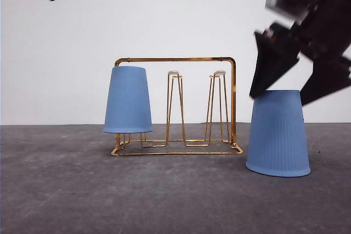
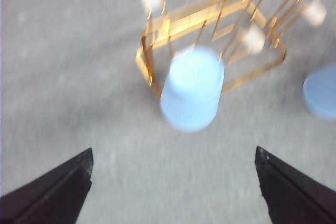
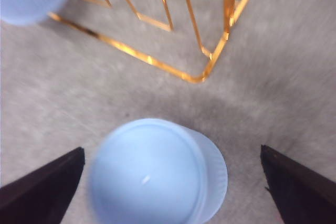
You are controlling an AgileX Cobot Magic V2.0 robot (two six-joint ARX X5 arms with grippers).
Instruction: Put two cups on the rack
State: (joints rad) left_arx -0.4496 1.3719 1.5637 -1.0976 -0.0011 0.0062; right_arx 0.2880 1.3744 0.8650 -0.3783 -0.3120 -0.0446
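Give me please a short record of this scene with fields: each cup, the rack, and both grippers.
cup on rack: upside down over a peg at the left end of the rack
cup on table: upside down, right of the rack, not on a peg
rack: gold wire, upright, two white-tipped pegs free in the front view
left gripper: open, high above the table, holding nothing
right gripper: open, over the cup on table, not gripping it

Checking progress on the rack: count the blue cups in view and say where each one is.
2. One cup sits upside down on the rack's left peg; the other cup stands upside down on the table, right of the rack.
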